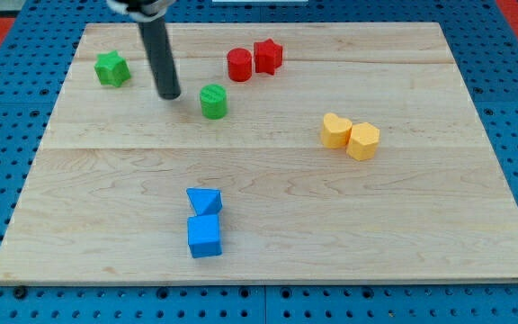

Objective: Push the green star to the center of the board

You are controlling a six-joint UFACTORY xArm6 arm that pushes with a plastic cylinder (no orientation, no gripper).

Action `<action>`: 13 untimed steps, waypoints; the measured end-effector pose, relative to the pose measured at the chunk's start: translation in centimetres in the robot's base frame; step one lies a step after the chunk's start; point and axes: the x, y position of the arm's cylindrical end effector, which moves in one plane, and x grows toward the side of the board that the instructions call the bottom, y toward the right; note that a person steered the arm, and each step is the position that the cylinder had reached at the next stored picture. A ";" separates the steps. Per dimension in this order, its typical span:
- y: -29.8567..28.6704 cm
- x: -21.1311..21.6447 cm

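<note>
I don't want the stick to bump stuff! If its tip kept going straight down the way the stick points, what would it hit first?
My tip points at the wooden board and would likely meet bare wood first, between the green star and the green cylinder.

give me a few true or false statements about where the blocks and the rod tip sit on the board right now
1. My tip stands between the green star and the green cylinder. True.
2. The green star lies at the centre of the board. False: it lies near the view's top left corner.
3. The two yellow blocks touch each other. True.
4. The red star lies to the view's left of the red cylinder. False: it lies to its right, touching it.
5. The two blue blocks lie near the view's top edge. False: they lie toward the view's bottom, one just above the other.
</note>
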 end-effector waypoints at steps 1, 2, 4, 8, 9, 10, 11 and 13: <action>3.5 2.2; 4.6 4.8; -13.5 6.0; -16.1 -2.7; -14.6 -7.0; -7.3 -3.9; -13.4 -1.3; -17.3 -0.7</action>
